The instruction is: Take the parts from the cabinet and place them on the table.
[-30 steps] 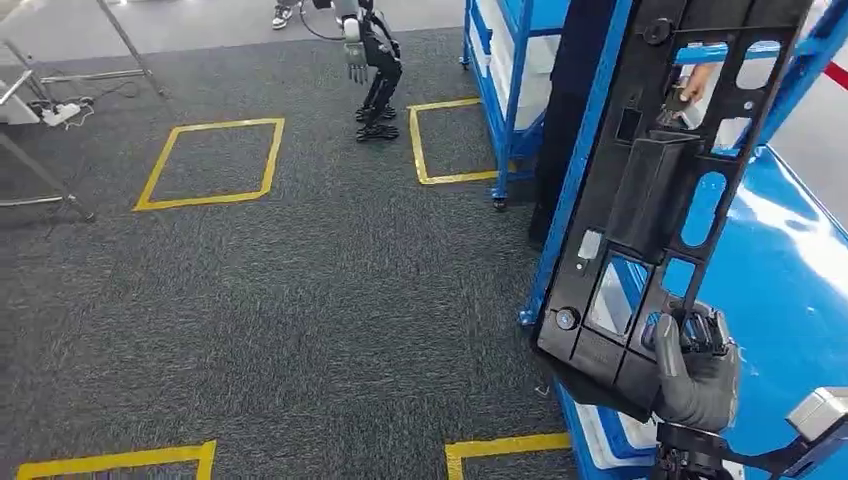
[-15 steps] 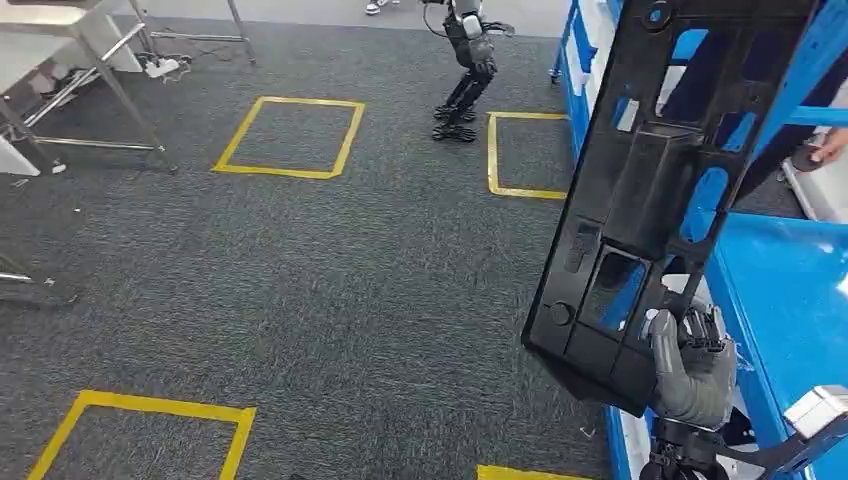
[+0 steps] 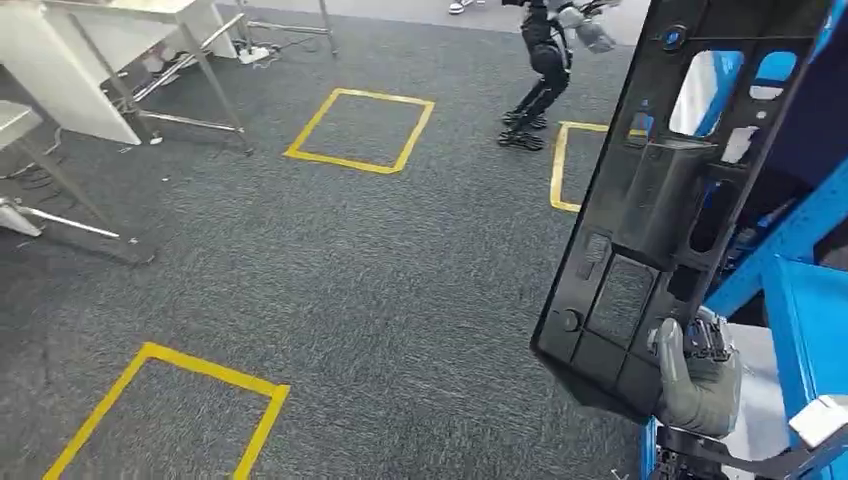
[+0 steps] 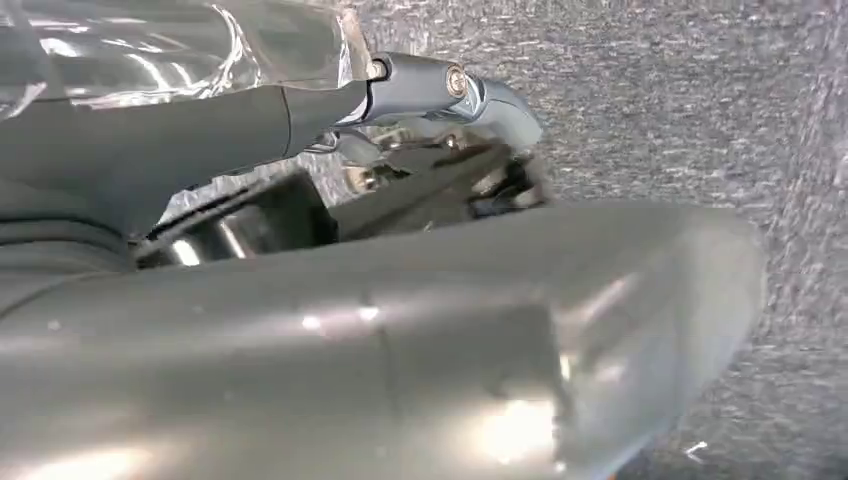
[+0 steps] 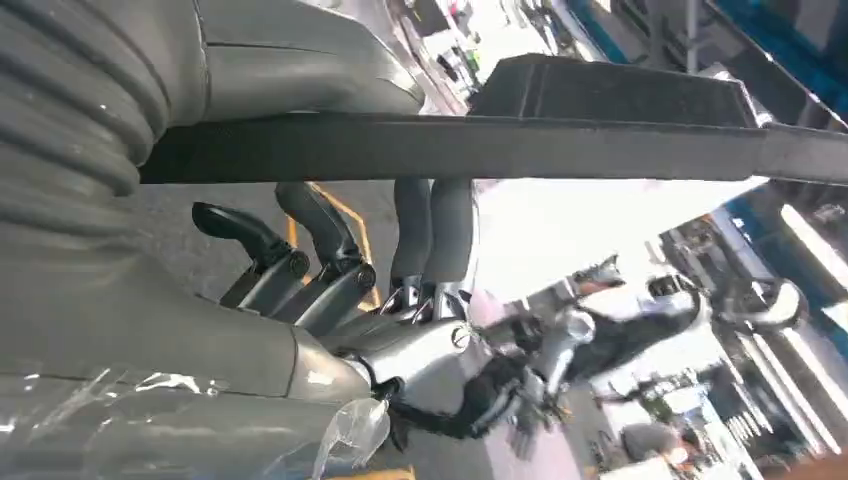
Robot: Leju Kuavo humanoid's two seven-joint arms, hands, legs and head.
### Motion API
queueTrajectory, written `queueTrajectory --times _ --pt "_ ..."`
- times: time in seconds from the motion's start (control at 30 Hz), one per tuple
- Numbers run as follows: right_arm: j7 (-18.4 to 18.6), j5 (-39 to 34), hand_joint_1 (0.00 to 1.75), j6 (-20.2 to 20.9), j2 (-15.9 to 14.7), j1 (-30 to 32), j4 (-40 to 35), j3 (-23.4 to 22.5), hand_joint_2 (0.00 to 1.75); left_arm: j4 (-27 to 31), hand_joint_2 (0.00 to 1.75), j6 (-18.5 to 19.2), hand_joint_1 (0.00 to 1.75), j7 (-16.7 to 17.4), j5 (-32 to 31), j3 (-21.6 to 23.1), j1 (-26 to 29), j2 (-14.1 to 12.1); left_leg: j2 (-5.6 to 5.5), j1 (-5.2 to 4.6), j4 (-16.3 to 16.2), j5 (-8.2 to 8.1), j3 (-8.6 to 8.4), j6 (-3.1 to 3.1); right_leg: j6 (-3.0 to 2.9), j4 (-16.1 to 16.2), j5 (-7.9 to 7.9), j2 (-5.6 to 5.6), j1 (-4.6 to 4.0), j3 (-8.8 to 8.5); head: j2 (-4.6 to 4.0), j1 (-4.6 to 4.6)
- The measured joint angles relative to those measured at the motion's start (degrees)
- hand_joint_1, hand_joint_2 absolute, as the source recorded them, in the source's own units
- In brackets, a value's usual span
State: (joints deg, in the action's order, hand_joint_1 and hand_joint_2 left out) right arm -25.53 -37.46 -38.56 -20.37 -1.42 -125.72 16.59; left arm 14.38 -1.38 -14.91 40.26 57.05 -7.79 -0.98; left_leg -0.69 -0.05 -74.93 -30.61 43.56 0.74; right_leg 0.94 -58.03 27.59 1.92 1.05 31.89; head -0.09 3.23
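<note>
A large black plastic panel (image 3: 672, 205) with several cut-out windows stands nearly upright at the right of the head view. My right hand (image 3: 697, 378) grips its lower edge from below, thumb against the face. In the right wrist view the panel (image 5: 480, 146) appears edge-on, with the dark fingers (image 5: 432, 232) wrapped around it. My left hand (image 4: 380, 330) is a blurred grey mass close to the camera above the carpet, and how its fingers lie cannot be made out.
The blue cabinet frame (image 3: 800, 270) stands at the right behind the panel. Another humanoid robot (image 3: 545, 60) stands ahead by a yellow taped square (image 3: 362, 130). A second taped square (image 3: 170, 400) lies near left. Metal tables (image 3: 100, 45) stand at far left on grey carpet.
The camera has turned left, so the cabinet slides toward the right edge and the tables come in at left. The panel stays gripped in my right hand.
</note>
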Motion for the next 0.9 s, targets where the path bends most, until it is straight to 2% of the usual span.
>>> queueTrajectory --times 0.03,0.07,0.1,0.13,0.17,0.2,0.3,0.33,0.37,0.4,0.43,0.47,0.5,0.53,0.57,0.6,0.63,0.67,0.7,0.73,0.8,0.83,0.87,0.9 --pt "0.0 -0.1 1.75 0.0 0.0 0.0 0.0 0.0 1.75 0.0 0.0 0.0 0.0 0.1 0.0 0.0 0.1 0.0 0.02 -0.03 -0.1 0.71 0.34 0.23 -0.1 0.0 0.15 0.71 -0.17 -0.2 0.02 0.0" --pt "0.0 -0.1 1.75 0.0 0.0 0.0 0.0 0.0 1.75 0.0 0.0 0.0 0.0 0.2 0.2 0.0 0.1 0.0 0.06 -0.13 2.2 2.25 -0.68 0.53 -0.15 0.0 0.35 1.33 -0.29 -0.42 0.0 -0.02" --pt "-0.1 -0.1 1.75 0.1 0.1 0.0 0.0 0.0 1.75 0.0 0.0 0.0 0.0 0.2 0.2 0.0 0.1 0.0 0.46 -0.42 7.3 4.81 -3.22 1.02 -0.15 0.0 0.61 2.11 -0.37 -0.78 0.02 -0.02" --pt "-0.1 -0.1 1.75 0.1 0.1 0.0 0.0 0.0 1.75 0.0 0.0 0.0 0.0 0.2 0.2 0.0 0.0 0.0 1.93 -0.98 13.2 7.31 -6.31 1.69 -0.13 0.1 0.88 2.91 -0.41 -1.25 0.02 -0.02" --pt "-0.1 -0.1 1.75 0.1 0.1 0.0 0.0 -0.1 1.75 0.0 0.0 0.0 0.0 0.2 0.2 0.0 -0.1 0.0 5.92 -1.94 17.6 8.19 -8.58 2.53 -0.06 0.1 1.1 3.47 -0.41 -1.58 0.02 -0.02" --pt "-0.1 -0.1 1.75 0.1 0.1 0.1 0.0 -0.1 1.75 0.0 0.0 -0.1 0.0 0.2 0.2 0.0 -0.3 0.0 6.34 -2.4 18.1 7.6 -8.71 2.66 0.32 0.1 1.45 4.18 -0.69 -1.68 0.02 -0.02" --pt "-0.2 -0.1 1.75 0.1 0.2 0.1 0.0 -0.1 1.75 0.0 0.0 -0.1 0.0 0.2 0.3 0.0 -0.4 0.0 3.89 -2.88 18.6 7.63 -8.45 3.16 0.93 0.6 1.76 6.28 -0.26 -2.24 0.0 -0.02" --pt "-0.2 -0.1 1.75 0.1 0.2 0.0 0.0 -0.1 1.75 0.0 0.0 -0.1 0.0 0.2 0.4 0.0 -0.3 0.0 2.88 -2.45 19.7 8.27 -9.9 3.44 1.4 0.8 2.12 6.79 -0.62 -2.75 0.02 -0.07" --pt "-0.2 -0.1 1.75 0.1 0.3 0.4 -0.1 -0.3 1.75 0.0 0.0 -0.2 0.0 0.1 0.4 0.0 0.1 0.1 2.13 -2.03 20.6 8.69 -10.52 3.33 1.54 -0.3 2.58 3.25 -0.18 -2.85 0.02 -0.07" --pt "-0.2 0.0 1.75 0.1 0.3 0.4 -0.1 -0.3 1.75 0.0 0.0 -0.2 0.0 0.2 0.3 0.0 -0.1 0.1 1.55 -1.71 20.8 8.66 -10.73 3.55 1.56 -3.0 4.23 0.62 -0.17 -1.52 0.02 -0.11" --pt "-0.2 0.0 1.75 0.1 0.3 0.6 -0.1 -0.4 1.75 0.0 0.0 -0.2 0.0 0.1 0.4 0.0 -0.3 0.1 0.76 -1.49 20.8 8.77 -10.8 3.72 1.73 -7.4 6.35 -0.78 -0.19 0.78 0.02 -0.15" --pt "-0.2 0.0 1.75 0.1 0.2 0.9 -0.1 -0.6 1.75 0.0 0.0 -0.1 0.0 0.1 0.4 0.0 -0.4 0.4 -0.19 -1.4 20.8 8.71 -10.88 3.79 1.87 -12.0 8.19 -1.47 -0.14 3.4 0.02 -0.13" --pt "-0.2 0.0 1.75 0.0 0.2 1.0 -0.1 -0.6 1.75 0.0 0.0 -0.1 0.0 0.1 0.5 0.0 -0.4 0.5 -1.09 -1.28 20.8 8.66 -10.89 3.79 2.07 -15.4 9.06 -1.56 -0.11 5.52 0.02 -0.15" --pt "-0.2 0.0 1.75 0.0 0.2 1.2 -0.1 -0.6 1.75 0.0 0.0 -0.1 0.0 0.1 0.5 0.0 -0.3 0.5 -2.11 -1.13 20.7 8.62 -10.94 3.71 2.24 -16.5 8.51 -1.56 0.06 6.67 0.02 -0.15" --pt "-0.2 0.0 1.75 0.0 0.2 1.2 -0.1 -0.6 1.75 0.0 0.0 -0.1 0.0 0.1 0.6 0.0 -0.1 0.6 -3.04 -0.92 20.7 8.58 -11.03 3.58 2.49 -14.6 6.67 -1.56 0.25 6.26 0.02 -0.15" --pt "-0.2 0.0 1.75 0.0 0.2 1.3 -0.1 -0.7 1.75 0.0 0.0 -0.1 0.0 0.1 0.6 0.0 0.0 0.6 -4.0 -0.63 20.5 8.46 -11.15 3.3 2.79 -10.8 4.01 -1.73 0.5 4.73 0.02 -0.15" --pt "-0.2 0.0 1.75 0.0 0.2 1.3 -0.1 -0.7 1.75 0.0 0.0 -0.1 0.0 0.1 0.7 0.0 0.0 0.6 -4.95 -0.28 20.2 8.22 -11.27 2.83 3.28 -5.4 0.98 -2.59 0.95 2.38 0.02 -0.15" --pt "-0.2 0.0 1.75 0.0 0.3 1.4 -0.1 -0.7 1.75 0.0 0.0 -0.1 0.0 0.1 0.8 0.0 0.1 0.5 -5.78 -0.18 19.7 7.81 -11.05 2.19 4.05 -0.6 -1.06 -5.36 1.76 0.35 0.02 -0.17" --pt "-0.2 0.0 1.75 0.0 0.2 1.5 0.0 -0.7 1.75 0.0 0.0 -0.1 0.0 0.2 0.8 0.0 -0.1 0.5 -6.43 -0.35 18.8 7.38 -10.48 1.57 3.93 0.1 -0.37 -7.4 1.65 0.19 0.02 -0.17" --pt "-0.2 0.1 1.75 0.0 0.2 1.5 -0.1 -0.8 1.75 0.0 0.0 -0.2 0.0 0.1 0.9 0.0 -0.1 0.5 -7.0 -0.3 18.8 7.4 -10.22 1.41 2.96 0.0 -0.56 -6.28 1.7 0.37 0.02 -0.15" --pt "-0.2 0.1 1.75 0.0 0.3 1.6 -0.1 -0.8 1.75 0.0 0.0 -0.2 0.0 0.1 0.9 0.0 0.1 0.5 -8.11 -0.06 19.3 7.7 -10.01 1.05 2.19 -0.1 -0.41 -5.02 1.21 0.28 0.02 -0.13" --pt "-0.2 0.1 1.75 0.0 0.3 1.5 -0.1 -0.8 1.75 0.0 0.0 -0.2 0.0 0.1 1.0 0.0 0.2 0.5 -8.74 0.15 19.1 7.68 -9.84 0.85 1.7 0.0 -0.53 -4.05 1.35 0.26 0.02 -0.11" --pt "-0.2 0.1 1.75 0.0 0.3 1.4 -0.1 -0.8 1.75 0.0 0.0 -0.3 0.0 0.1 1.0 0.0 0.5 0.5 -7.03 0.11 18.2 7.11 -9.71 0.71 1.4 0.1 -0.56 -3.43 1.19 0.04 0.02 -0.11" --pt "-0.2 0.1 1.75 0.1 0.3 1.4 -0.1 -0.8 1.75 0.0 0.0 -0.3 0.0 0.1 1.0 0.0 0.6 0.5 -3.62 -0.13 15.4 5.49 -8.24 0.49 1.1 0.2 -0.48 -2.83 1.1 -0.05 0.0 -0.06"
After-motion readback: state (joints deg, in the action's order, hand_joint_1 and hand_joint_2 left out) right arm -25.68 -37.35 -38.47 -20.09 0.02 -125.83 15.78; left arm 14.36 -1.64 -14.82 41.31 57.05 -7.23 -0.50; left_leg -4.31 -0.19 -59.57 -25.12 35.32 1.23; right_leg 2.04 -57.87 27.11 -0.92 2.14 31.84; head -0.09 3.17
